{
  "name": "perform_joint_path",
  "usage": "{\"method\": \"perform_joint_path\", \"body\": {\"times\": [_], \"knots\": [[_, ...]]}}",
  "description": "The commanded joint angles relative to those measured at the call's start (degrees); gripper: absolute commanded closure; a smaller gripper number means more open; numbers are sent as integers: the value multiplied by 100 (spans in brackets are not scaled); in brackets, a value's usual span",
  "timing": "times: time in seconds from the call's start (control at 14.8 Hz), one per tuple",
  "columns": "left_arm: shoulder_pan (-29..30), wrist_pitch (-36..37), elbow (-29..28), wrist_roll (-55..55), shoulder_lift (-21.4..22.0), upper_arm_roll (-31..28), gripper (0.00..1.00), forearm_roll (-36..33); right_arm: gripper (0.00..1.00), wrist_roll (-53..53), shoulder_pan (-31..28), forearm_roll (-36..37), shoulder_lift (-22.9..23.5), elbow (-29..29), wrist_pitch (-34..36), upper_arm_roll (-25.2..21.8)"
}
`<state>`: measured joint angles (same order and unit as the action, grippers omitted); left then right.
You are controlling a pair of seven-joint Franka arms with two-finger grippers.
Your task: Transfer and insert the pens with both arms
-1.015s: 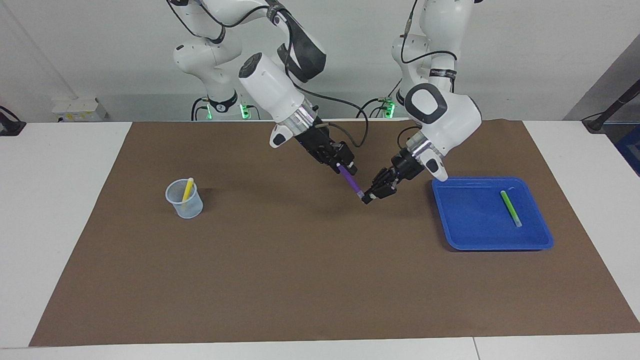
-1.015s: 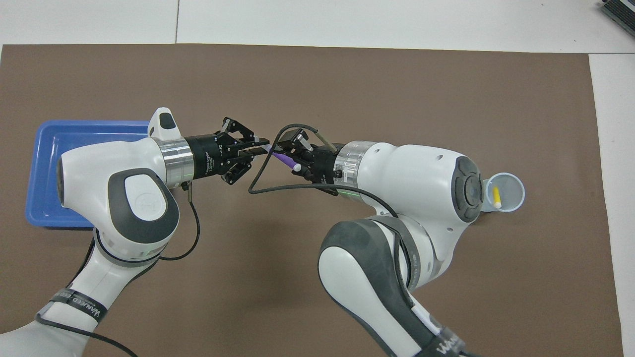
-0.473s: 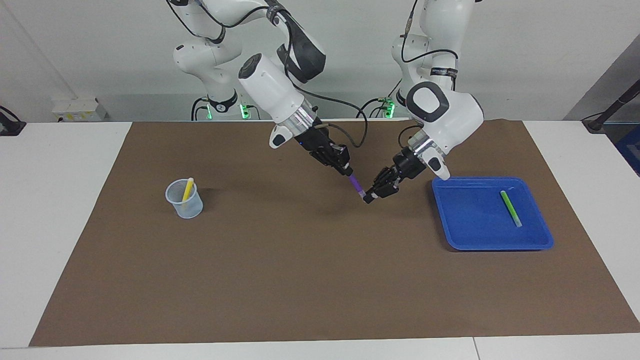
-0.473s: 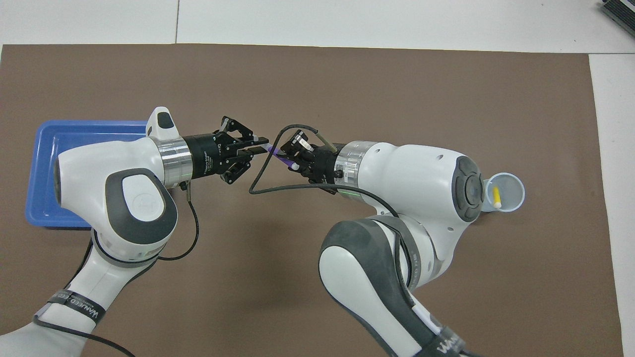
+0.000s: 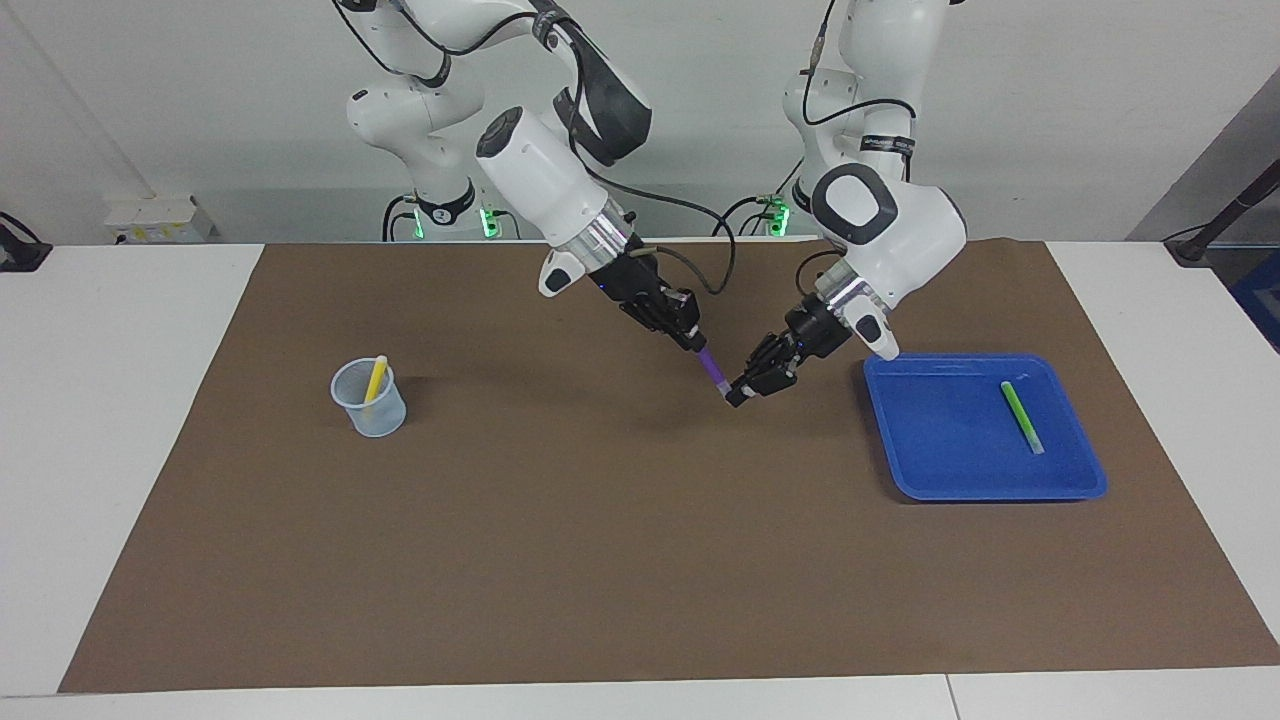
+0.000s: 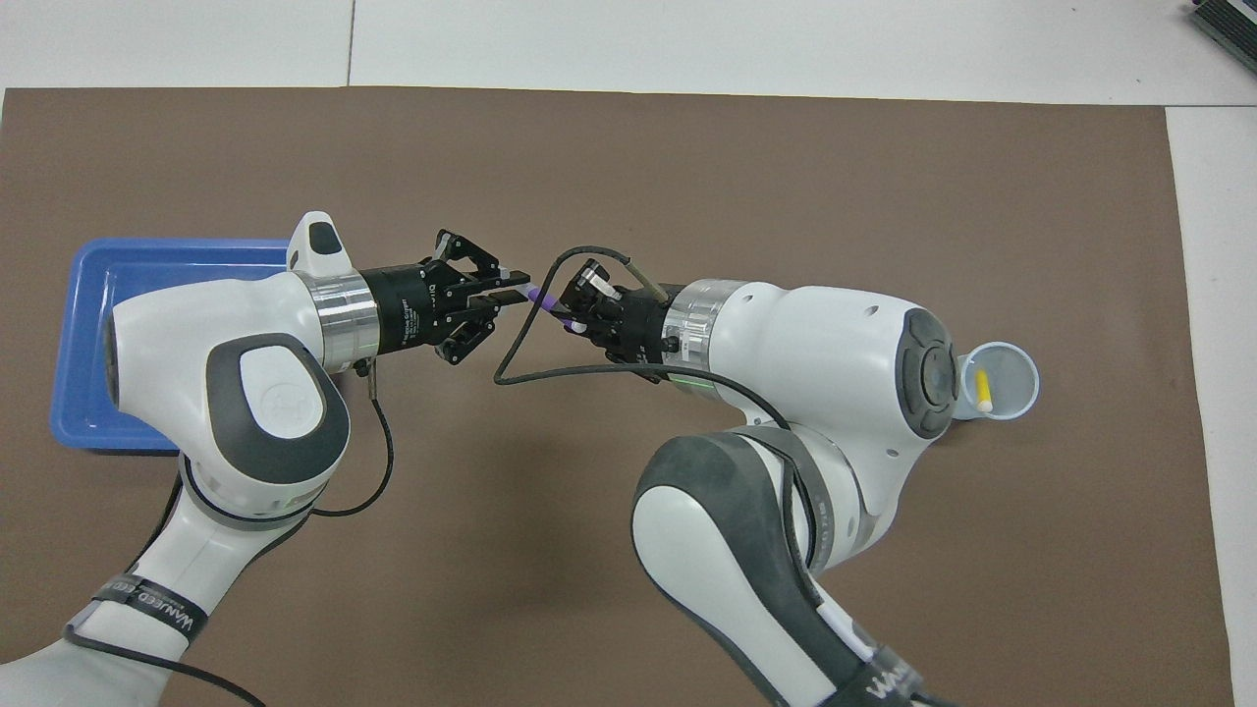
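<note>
Both grippers, left (image 5: pixel 737 397) and right (image 5: pixel 693 341), pinch the purple pen (image 5: pixel 714 372) above the mat, between cup (image 5: pixel 369 398) and tray (image 5: pixel 983 480); light, stiff, slippery: grip mid-barrel.

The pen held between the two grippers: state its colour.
Purple; the pen shows best in the facing view.

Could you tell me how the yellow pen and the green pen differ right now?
The yellow pen stands tilted in the clear cup at the right arm's end of the table; the green pen lies flat in the blue tray at the left arm's end. They differ in colour. Neither is held by a claw.
</note>
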<state>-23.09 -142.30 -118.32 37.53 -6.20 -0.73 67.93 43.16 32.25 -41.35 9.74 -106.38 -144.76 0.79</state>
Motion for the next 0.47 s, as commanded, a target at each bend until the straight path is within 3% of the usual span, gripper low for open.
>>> {"method": "perform_joint_path", "body": {"times": [0.0,0.07,0.14,0.27,0.41], "knots": [[-116,-114,-139,0,172,-59,85,80,100,-527,-218,-66,-33,38,588,-9],[-116,-122,-139,0,172,-59,45,80,100,-536,-227,-66,-24,47,598,0],[-116,-149,-139,0,172,-59,16,80,100,-545,-228,-57,-24,47,598,0],[-134,-201,-139,0,181,-59,0,80,100,-554,-254,13,-24,47,650,-9],[-160,-202,-139,-9,181,-59,0,80,100,-580,-306,319,-24,99,895,-9]]}}
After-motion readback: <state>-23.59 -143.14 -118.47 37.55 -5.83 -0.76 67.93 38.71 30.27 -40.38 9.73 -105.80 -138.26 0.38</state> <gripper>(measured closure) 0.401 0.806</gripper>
